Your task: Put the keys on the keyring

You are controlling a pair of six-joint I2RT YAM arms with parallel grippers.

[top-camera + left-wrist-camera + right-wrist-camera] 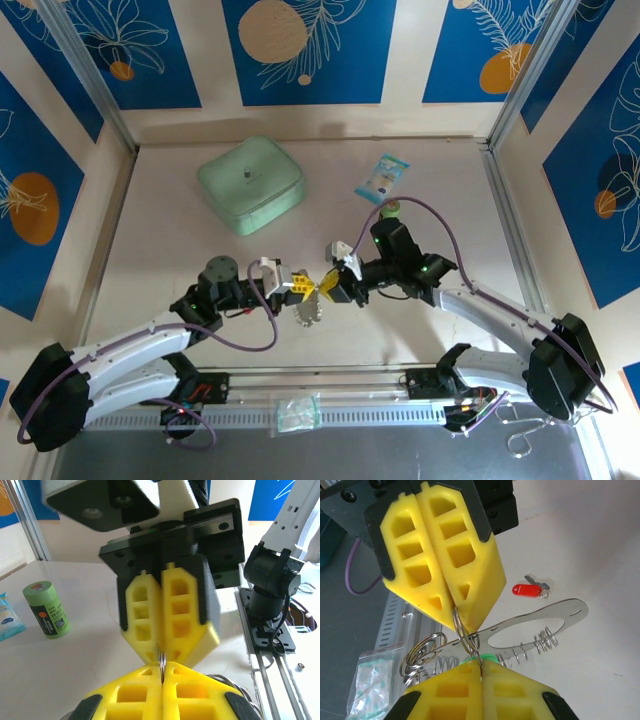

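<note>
Threading looks to be the step in hand. Over the middle of the table (180,270), both arms reach inward from their bases at the near edge, elbows bent, and meet tip to tip. The left gripper (308,285) has its jaws fully shut on the keyring (545,612), which hangs between the two with its springy silver fringe dangling. The right gripper (328,287) has its jaws pressed nearly together on a small wire ring (470,642). A sliver of green shows at its tips (perhaps the green key, I can't tell). The red key (526,590) lies on the table just beyond the hoop, not yet picked up. Next, I'd guess, comes a fine twist to work that wire loop on.
</note>
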